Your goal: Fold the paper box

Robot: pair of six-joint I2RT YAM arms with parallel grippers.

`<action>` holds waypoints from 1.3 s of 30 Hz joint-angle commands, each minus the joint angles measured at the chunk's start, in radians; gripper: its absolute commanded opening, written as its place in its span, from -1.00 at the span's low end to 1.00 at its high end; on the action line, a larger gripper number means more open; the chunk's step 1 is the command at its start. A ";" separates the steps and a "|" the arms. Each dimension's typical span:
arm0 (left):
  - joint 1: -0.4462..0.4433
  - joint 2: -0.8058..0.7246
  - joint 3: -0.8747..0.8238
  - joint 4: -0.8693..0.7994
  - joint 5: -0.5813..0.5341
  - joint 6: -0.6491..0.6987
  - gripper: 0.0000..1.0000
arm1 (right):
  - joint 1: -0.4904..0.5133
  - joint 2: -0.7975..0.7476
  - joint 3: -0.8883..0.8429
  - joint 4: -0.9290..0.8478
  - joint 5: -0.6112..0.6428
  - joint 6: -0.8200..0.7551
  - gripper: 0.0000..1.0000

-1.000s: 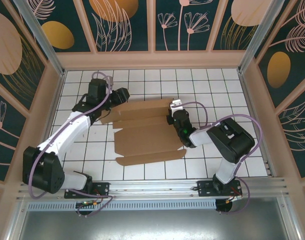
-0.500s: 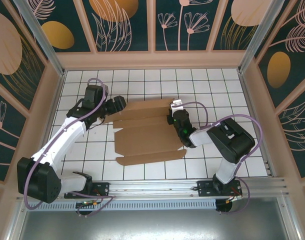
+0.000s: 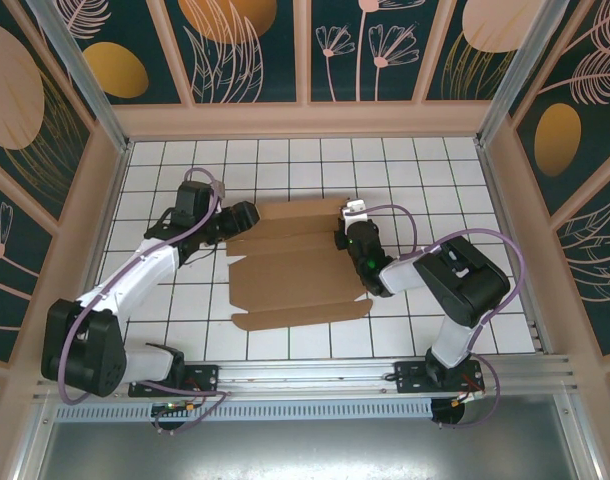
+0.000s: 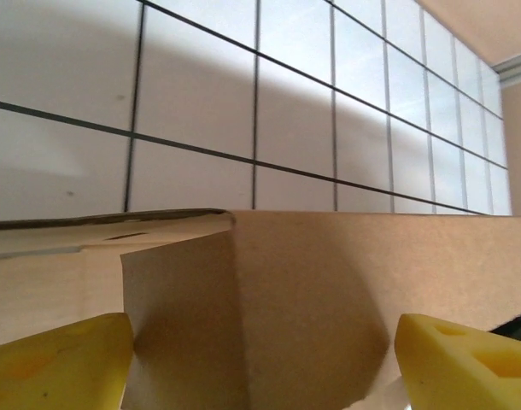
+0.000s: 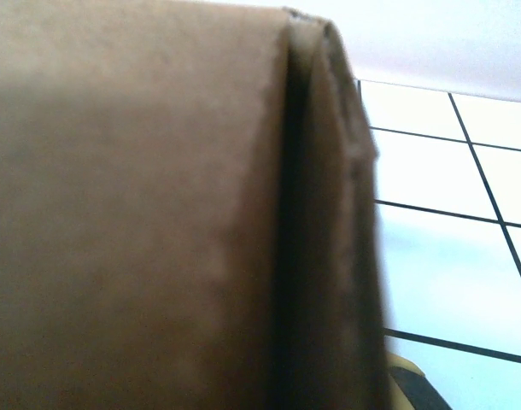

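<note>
**Status: paper box, fold sequence**

1. Paper box [image 3: 295, 270]: brown die-cut sheet, lying mostly flat at the centre of the tiled table [image 3: 415, 170]. Creases are visible, and the back wall is raised. Pos. unchanged vs. 1 s ago.

2. Left gripper [image 3: 247, 213]: at the sheet's far-left corner. Changes over the last sec:
   - The arm drew back off the corner, then returned to it.
   - The jaws widened.
   - Wrist view: yellow pads [image 4: 55, 359] stand well apart, w/ a cardboard flap [image 4: 312, 299] between them. Neither pad appears to be pressing it, so there is no grip on this side.

3. Right gripper [image 3: 343, 238]: at the sheet's right edge, pos. unchanged. Jaws are together. Wrist view shows a doubled cardboard edge [image 5: 320, 213] right at the fingers, so it is judged clamped on that edge and acting as the anchor.

4. Meaning for the task: the left side has let go and is lined up to re-grip. The fold is at an early stage. The far-left flap looks like the next one to take and turn.
</note>
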 commanded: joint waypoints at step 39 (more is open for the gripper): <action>0.033 0.064 -0.145 0.202 -0.046 -0.004 -0.05 | -0.155 -0.080 -0.047 -0.110 -0.054 0.135 -0.93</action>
